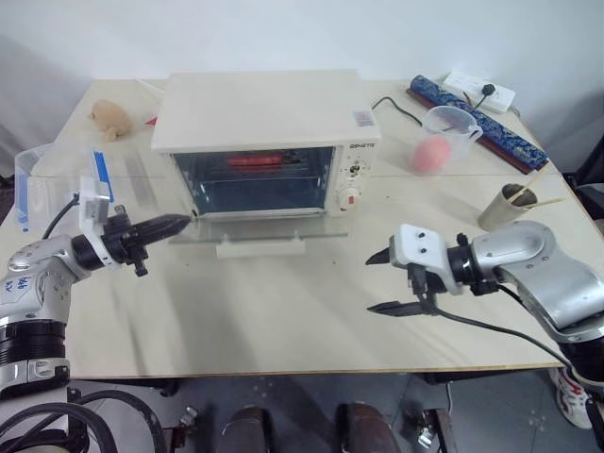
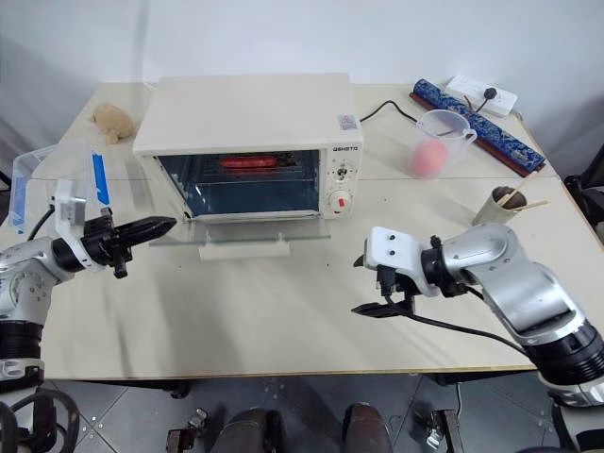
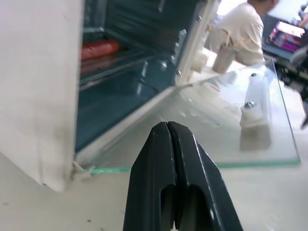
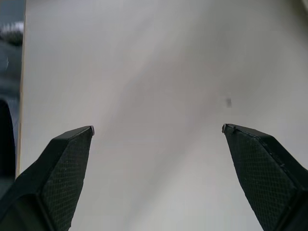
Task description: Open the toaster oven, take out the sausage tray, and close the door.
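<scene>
So the big cream-white boxy toaster oven (image 1: pixel 260 132) sat toward the far side of the pale wooden table (image 1: pixel 283 321), and its clear glass door (image 1: pixel 260 234) with the cream bar handle was only partway open, still raised above the tabletop, which we figured left the mouth not yet fully free for reaching in. The shallow silvery metal sausage tray (image 1: pixel 253 168) was still inside on the rack, with one red sausage (image 1: pixel 253 160) on it. Our left gripper (image 1: pixel 177 225) hovered just beside the near-left corner of the door, fingers pinched together with nothing in them. Our right gripper (image 1: pixel 379 281) hung over bare table, well right of the door, fingers spread wide and empty, probably staged for the tray. Count: one oven, one tray, one sausage, one clear measuring cup (image 1: pixel 448 137) holding something pink.
</scene>
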`<action>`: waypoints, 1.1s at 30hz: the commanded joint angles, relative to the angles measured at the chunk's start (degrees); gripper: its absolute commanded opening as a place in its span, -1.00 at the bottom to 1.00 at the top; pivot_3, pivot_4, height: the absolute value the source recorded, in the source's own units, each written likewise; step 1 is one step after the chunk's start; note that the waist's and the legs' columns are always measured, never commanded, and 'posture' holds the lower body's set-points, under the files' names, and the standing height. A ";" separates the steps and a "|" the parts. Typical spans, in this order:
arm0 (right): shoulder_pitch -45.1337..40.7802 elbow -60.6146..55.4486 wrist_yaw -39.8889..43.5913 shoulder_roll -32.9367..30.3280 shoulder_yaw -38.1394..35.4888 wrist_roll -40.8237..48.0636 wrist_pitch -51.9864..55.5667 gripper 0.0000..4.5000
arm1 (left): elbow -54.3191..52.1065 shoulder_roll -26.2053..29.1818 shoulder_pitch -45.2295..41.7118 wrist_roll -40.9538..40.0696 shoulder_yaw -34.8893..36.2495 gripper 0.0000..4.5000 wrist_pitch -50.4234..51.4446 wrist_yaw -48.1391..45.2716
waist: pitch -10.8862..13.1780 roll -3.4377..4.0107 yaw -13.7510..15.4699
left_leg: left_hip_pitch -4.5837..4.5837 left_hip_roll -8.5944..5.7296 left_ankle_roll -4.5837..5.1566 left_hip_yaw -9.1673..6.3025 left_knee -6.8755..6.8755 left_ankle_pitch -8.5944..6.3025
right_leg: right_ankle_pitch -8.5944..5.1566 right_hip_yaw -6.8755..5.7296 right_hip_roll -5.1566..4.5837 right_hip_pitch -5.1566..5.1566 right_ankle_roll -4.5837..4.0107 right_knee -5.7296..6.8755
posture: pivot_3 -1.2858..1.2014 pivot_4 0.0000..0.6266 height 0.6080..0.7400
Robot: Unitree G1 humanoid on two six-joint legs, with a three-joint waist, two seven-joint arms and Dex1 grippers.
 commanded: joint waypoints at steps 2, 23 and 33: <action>-2.95 0.91 -2.11 -0.83 -3.75 -1.30 -1.85 1.00 | -0.74 1.26 1.46 3.35 -3.00 -1.00 -1.91 -3.11 | 0.01 0.00 -0.16 | 0.00 0.01 0.00 0.02 0.00 0.00 | 0.00 0.00 0.01 -0.01 -0.01 0.00 | 0.03 -0.52 1.00; -19.44 15.27 -35.06 33.25 16.56 -29.19 -14.80 1.00 | -1.21 -0.95 4.77 8.61 -3.09 -1.00 -12.61 -0.97 | 0.01 0.01 -0.72 | -0.04 0.05 0.00 0.03 0.20 0.00 | -0.01 0.00 -0.02 -0.11 -0.04 0.28 | 0.03 -0.52 1.00; -26.24 37.82 -45.68 43.19 20.55 -41.37 -24.83 1.00 | -12.04 -8.95 11.81 0.17 7.86 -0.49 -13.03 10.60 | 0.00 -0.01 -2.27 | -0.10 0.06 0.00 -0.24 0.27 0.00 | -0.01 -0.11 -0.07 -0.14 -0.04 0.60 | 0.03 -0.52 1.00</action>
